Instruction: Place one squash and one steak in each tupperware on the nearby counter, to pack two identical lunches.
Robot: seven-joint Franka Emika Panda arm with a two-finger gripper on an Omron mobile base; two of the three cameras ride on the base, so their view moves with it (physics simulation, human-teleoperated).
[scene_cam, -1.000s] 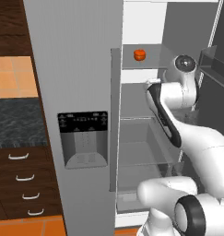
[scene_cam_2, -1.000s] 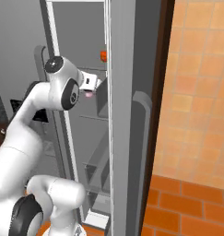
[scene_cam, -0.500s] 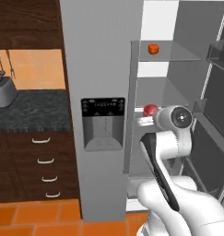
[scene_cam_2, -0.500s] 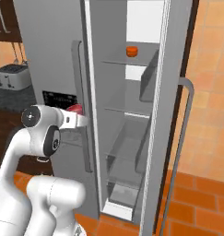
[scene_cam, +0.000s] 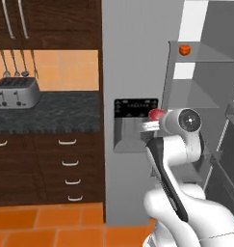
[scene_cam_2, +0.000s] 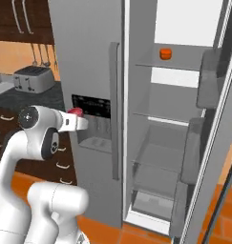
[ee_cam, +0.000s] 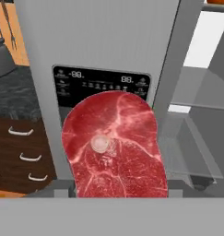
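A: Your arm's folded at chest height, gripper [scene_cam: 154,120] level, aimed at the fridge dispenser [scene_cam: 133,123].
B: It's clamped on the steak [ee_cam: 114,145]; one squash [scene_cam_2: 165,54] sits on the fridge's top shelf.

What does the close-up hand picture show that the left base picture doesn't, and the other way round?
The hand view alone shows the steak face on, a red slab with white streaks, and the numbers lit on the fridge's display panel. The left base view alone shows the robot's white arm carrying the meat. Both show the fridge's dispenser panel, the drawers with silver handles, and the squash on the fridge's top shelf.
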